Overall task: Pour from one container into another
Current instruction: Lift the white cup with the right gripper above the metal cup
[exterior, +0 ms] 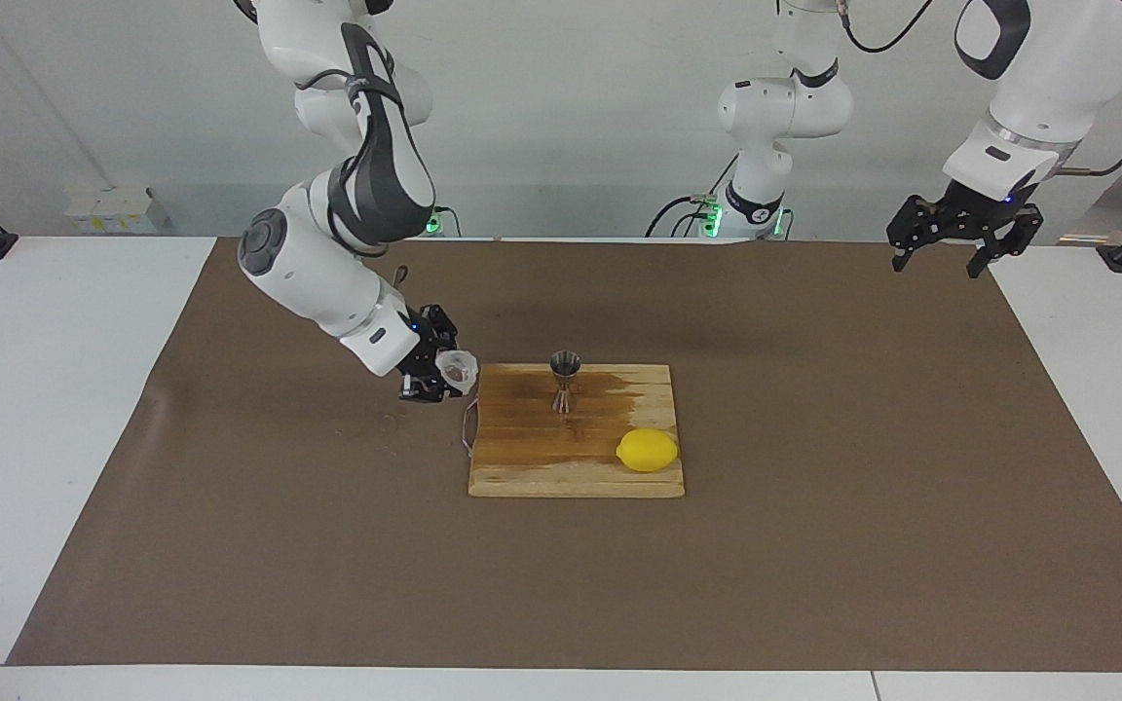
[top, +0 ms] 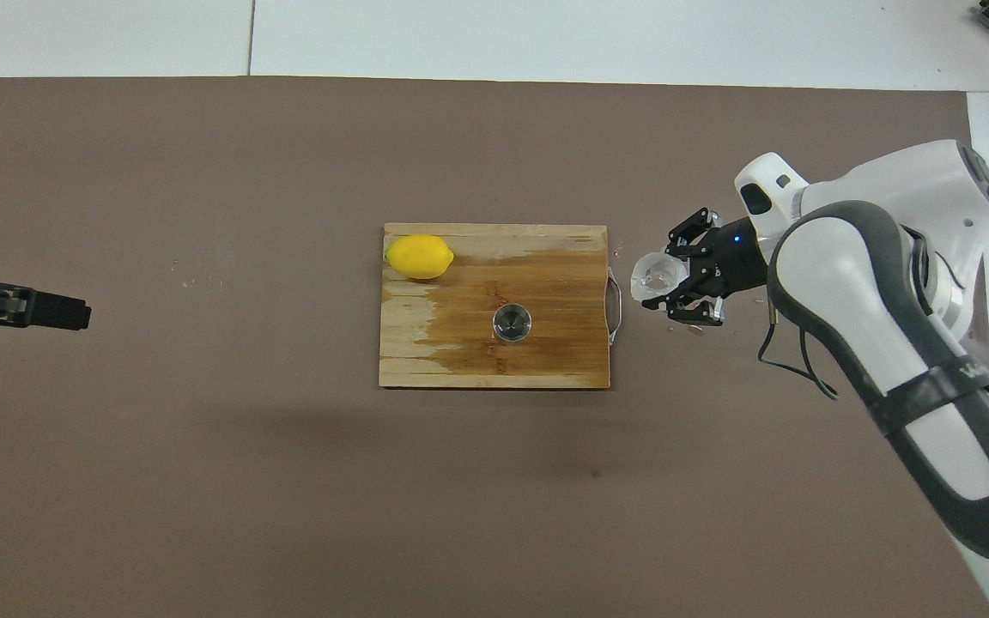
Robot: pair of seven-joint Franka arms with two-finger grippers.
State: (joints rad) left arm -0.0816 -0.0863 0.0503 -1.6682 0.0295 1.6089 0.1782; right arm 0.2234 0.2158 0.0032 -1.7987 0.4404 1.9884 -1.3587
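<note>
The small translucent cup, something brownish inside, hangs in the air with my right gripper shut on it. It is just off the handle end of the wooden board, over the brown mat. The shiny steel jigger stands upright on the board's wet patch, mouth up. My left gripper waits open and raised over the mat's edge at the left arm's end, holding nothing.
The wooden cutting board lies mid-table with a wire handle toward the right arm's end. A yellow lemon rests on its corner. Small specks dot the brown mat near the handle.
</note>
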